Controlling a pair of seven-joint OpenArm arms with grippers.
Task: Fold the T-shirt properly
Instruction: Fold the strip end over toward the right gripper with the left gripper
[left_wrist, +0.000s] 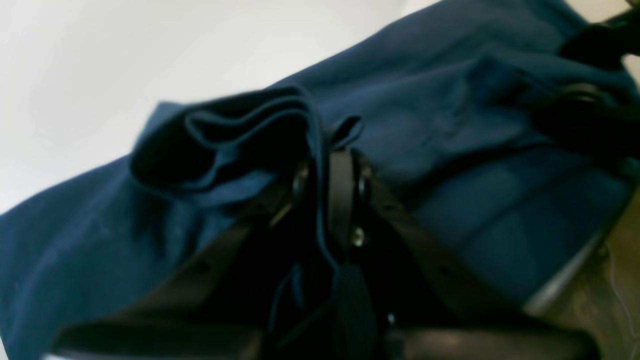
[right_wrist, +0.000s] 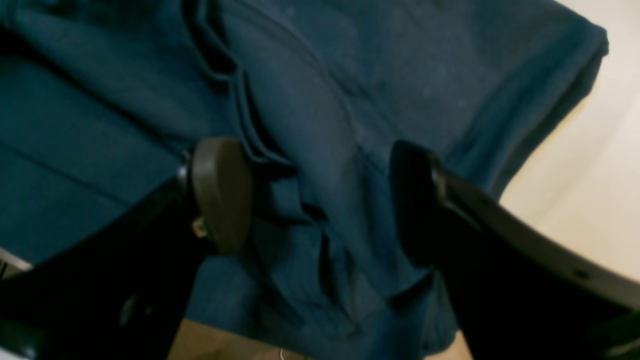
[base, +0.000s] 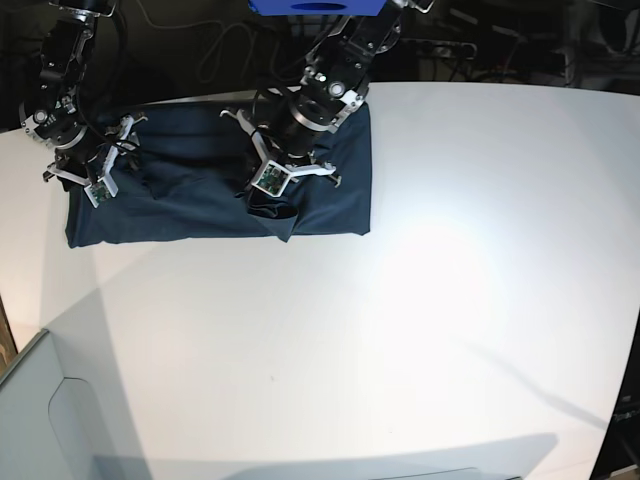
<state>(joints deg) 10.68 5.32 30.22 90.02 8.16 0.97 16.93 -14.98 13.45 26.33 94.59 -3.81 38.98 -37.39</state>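
The T-shirt lies as a long dark band across the far left part of the white bench, already partly folded, with a loose corner drooping toward the near edge. The left pincer is clamped tight on a bunched fold of the cloth near the middle of the shirt; the fabric runs up between its two tips and curls into a small loop beside them. The right pincer stands wide apart over the shirt's left end, one pad on either side of a raised ridge of cloth, not yet pinching anything.

The risk I see is in that uneven hold. The left grip seems to have caught several layers at once, so a pull could drag the lower layers along and spoil the fold beneath. And if only one side lifts while the other has no hold, the shirt would likely twist or slide along the smooth bench.
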